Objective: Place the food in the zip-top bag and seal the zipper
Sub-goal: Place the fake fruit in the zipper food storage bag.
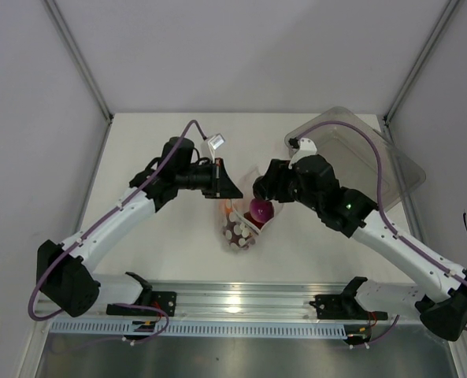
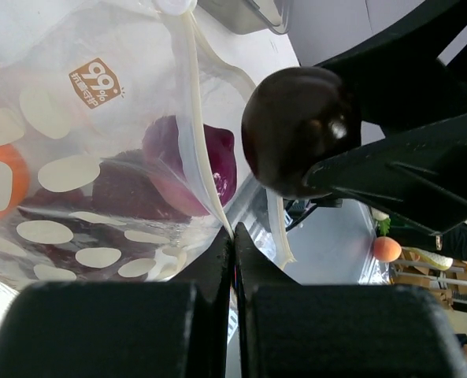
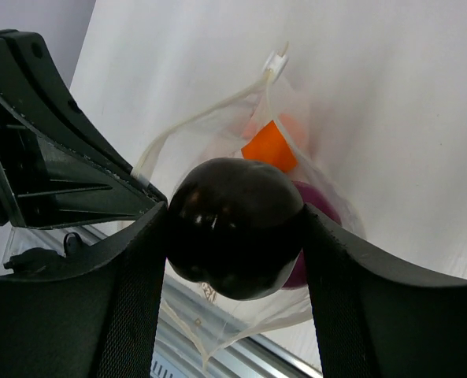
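The zip-top bag (image 1: 237,230) hangs mouth-up at the table's middle, clear with pale spots. My left gripper (image 2: 234,236) is shut on its zipper (image 2: 204,169) strip, holding one lip up. My right gripper (image 3: 233,222) is shut on the dark plum-like ball (image 3: 233,228), just above the open mouth. Inside the bag lie the orange ball (image 3: 271,146), the purple-red ball (image 2: 213,161) and dark grapes (image 2: 123,193). From above, the left gripper (image 1: 230,189) and right gripper (image 1: 263,189) face each other over the bag.
A rigid clear plastic bin (image 1: 375,157) stands at the back right, behind the right arm. The metal rail (image 1: 241,303) with the arm bases runs along the near edge. White walls close in the table on both sides.
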Available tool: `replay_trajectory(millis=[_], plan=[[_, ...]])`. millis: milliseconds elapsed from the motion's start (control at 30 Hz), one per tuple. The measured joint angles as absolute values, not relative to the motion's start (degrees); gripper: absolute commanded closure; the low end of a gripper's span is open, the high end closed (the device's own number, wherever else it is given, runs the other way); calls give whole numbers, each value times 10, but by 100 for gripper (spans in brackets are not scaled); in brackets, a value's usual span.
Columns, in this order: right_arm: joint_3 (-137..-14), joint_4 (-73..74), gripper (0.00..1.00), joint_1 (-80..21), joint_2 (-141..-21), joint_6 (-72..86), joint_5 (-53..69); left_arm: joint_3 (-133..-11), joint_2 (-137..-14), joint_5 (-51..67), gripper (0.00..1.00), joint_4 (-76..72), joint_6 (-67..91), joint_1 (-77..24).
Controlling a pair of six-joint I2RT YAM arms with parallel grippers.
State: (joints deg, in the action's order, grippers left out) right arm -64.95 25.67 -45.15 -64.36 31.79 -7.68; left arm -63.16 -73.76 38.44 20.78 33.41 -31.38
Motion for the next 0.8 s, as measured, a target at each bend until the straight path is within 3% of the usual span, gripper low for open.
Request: replay_trajectory(millis=[267, 567, 800], plan=[[-631, 235, 76, -466, -662, 324, -77, -633, -724, 376, 99, 222, 334, -314], [-617, 213, 61, -469, -692, 330, -76, -634, -714, 377, 99, 232, 334, -314], [-619, 198, 32, -470, -722, 331, -71, -634, -710, 377, 99, 233, 334, -314]])
